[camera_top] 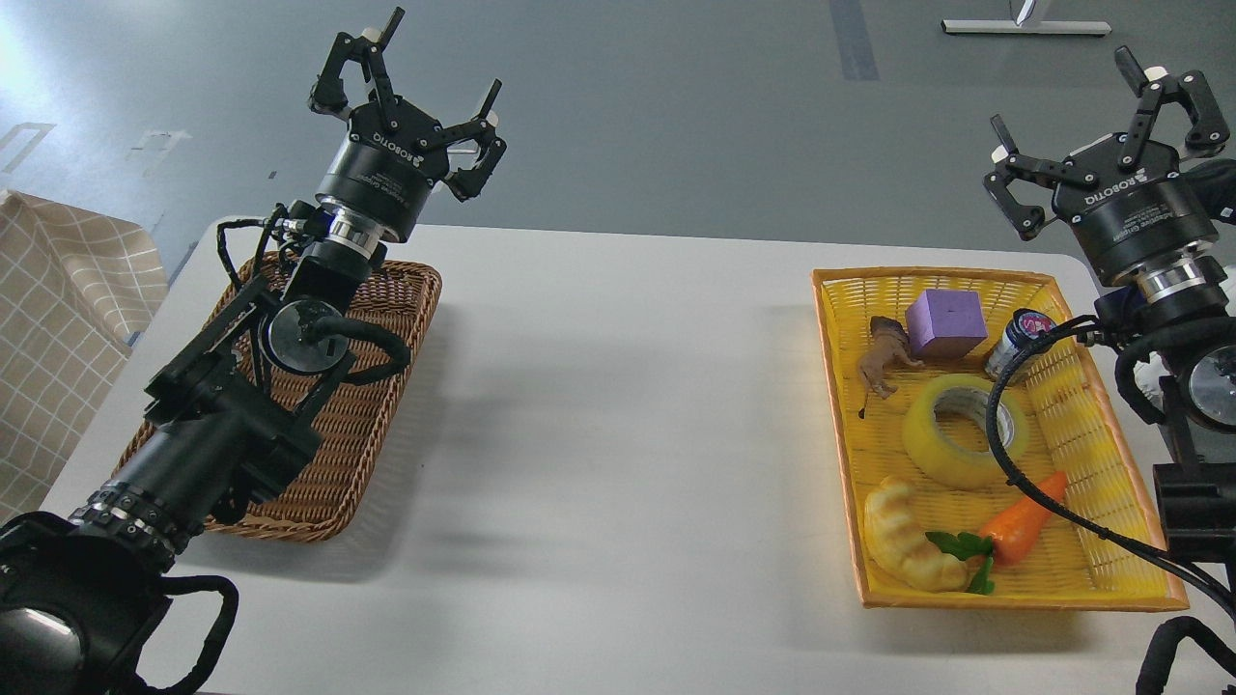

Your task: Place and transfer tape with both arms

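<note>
- The tape point(965, 430) lies flat in the yellow basket point(1081, 405) at the table's point(618, 405) 3 o'clock side, between a purple block point(945, 324) and a toy carrot point(1027, 517).
- The right gripper point(1101, 106), fingers spread and empty, hangs above the basket's far edge (tape toward its 7 o'clock, well apart).
- The left gripper point(410, 82), fingers also spread and empty, hovers at 10 o'clock over the brown wicker basket point(386, 386).

Single head view, high, angled forward and down, white table point(599, 405) filling frame, floor beyond.
</note>
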### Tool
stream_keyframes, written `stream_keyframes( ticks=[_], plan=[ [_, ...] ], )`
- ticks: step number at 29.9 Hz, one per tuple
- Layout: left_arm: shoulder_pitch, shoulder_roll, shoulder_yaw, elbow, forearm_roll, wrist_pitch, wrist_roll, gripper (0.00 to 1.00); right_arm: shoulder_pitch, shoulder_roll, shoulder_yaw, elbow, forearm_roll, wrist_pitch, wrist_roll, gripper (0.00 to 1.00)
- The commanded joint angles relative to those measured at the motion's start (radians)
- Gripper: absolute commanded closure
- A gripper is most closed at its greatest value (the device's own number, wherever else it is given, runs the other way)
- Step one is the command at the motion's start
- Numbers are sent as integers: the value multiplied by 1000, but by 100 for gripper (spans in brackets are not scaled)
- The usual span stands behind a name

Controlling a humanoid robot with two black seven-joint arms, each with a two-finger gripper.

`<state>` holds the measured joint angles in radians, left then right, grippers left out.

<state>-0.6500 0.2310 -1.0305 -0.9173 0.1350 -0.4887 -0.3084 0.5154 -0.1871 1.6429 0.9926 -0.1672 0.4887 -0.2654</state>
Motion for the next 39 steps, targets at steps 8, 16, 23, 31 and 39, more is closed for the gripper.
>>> stream_keyframes(
  ticks=[8, 16, 23, 31, 39],
  plan=[
    [0, 1, 0, 0, 0, 0, 2, 2, 0, -3, -3, 1, 0, 0, 0, 0],
    [0, -1, 0, 0, 0, 0, 2, 2, 0, -15, -8, 3, -3, 0, -8, 0],
    [-2, 1, 0, 0, 0, 0, 2, 2, -1, -60, -20, 14, -18, 0, -12, 0],
    [0, -1, 1, -2, 0, 0, 3, 2, -8, -166, -104, 28, -20, 0, -12, 0],
    [-2, 1, 1, -2, 2, 0, 3, 2, -8, -265, -175, 28, -28, 0, -14, 0]
  ],
)
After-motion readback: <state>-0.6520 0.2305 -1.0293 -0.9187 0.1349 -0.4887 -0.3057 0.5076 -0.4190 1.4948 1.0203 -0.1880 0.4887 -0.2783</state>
